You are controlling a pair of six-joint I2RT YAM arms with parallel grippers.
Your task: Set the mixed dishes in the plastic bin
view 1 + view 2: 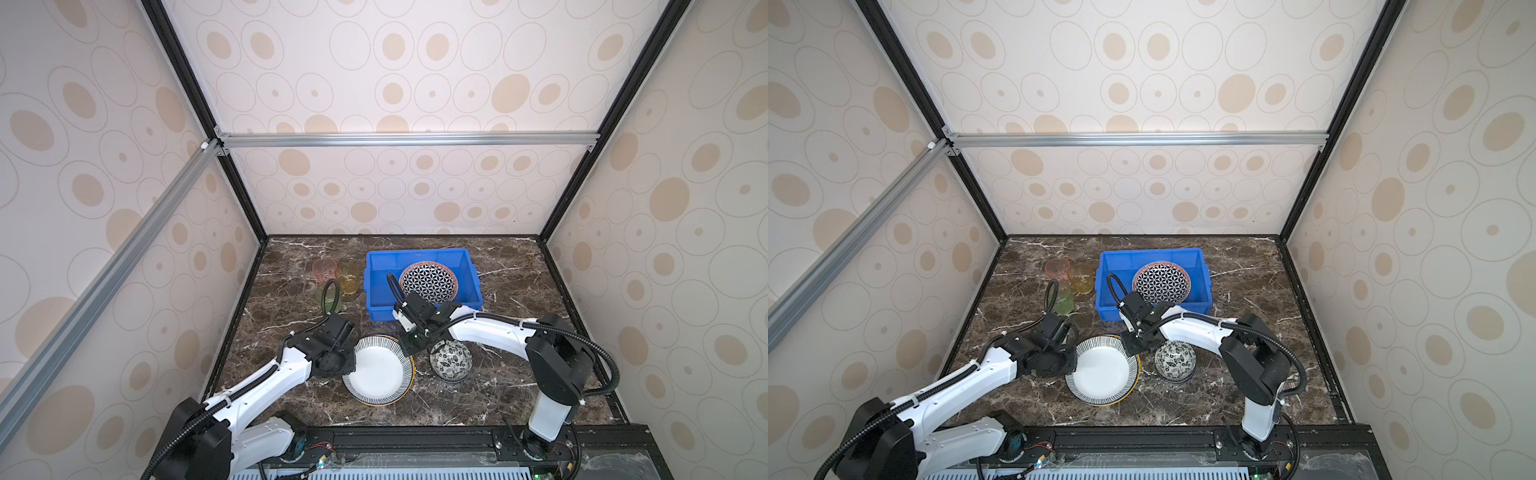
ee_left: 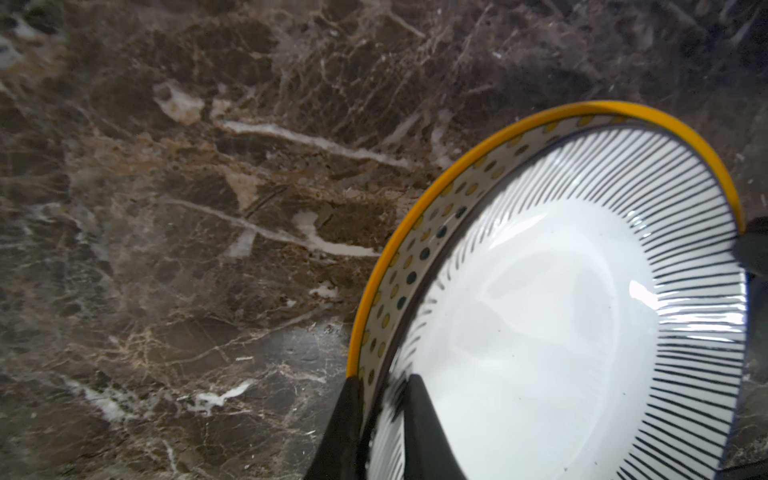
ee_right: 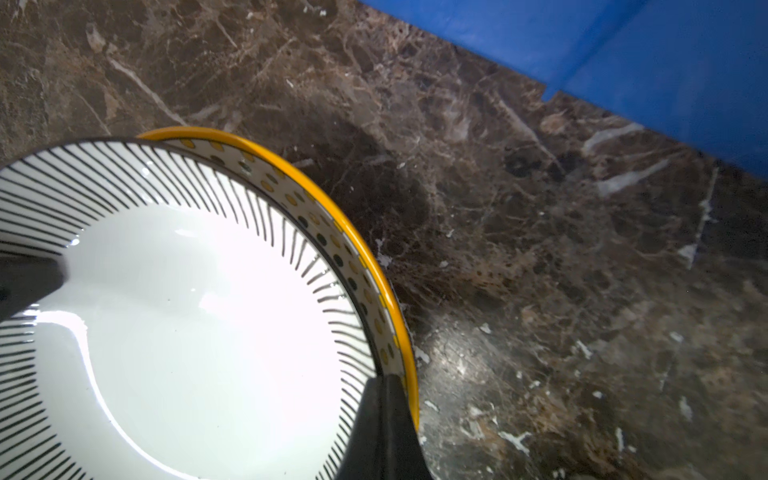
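Dark brown marble-veined tabletop (image 1: 498,395), polished. At its 12 o'clock: shallow bright blue rectangular plastic bin (image 1: 382,311), lipped rim, holding one round ceramic plate with a black-white geometric lattice (image 1: 430,282), which lies flat toward the bin's 3 o'clock side. At 10 o'clock of the table, clustered close: pink translucent tumbler (image 1: 324,269), amber translucent tumbler (image 1: 348,278), green translucent tumbler (image 1: 330,299), the last partly behind a cable loop. At 6 o'clock: glossy white round plate with fine black radial stripes (image 1: 380,372), nested inside a yellow-rimmed dotted plate (image 2: 428,232); both are outside the bin. Just beside them at 3 o'clock: small rounded black-white floral bowl (image 1: 451,360). Left gripper (image 1: 354,359) at the stack's 9 o'clock edge, narrowly parted, its black fingers (image 2: 345,428) pinching only the striped plate's rim, one inside the yellow lip, one on the striped glaze. Right gripper (image 1: 409,345) at the stack's 1 o'clock edge, closed tight, holding the striped plate's thin rim between its tips.
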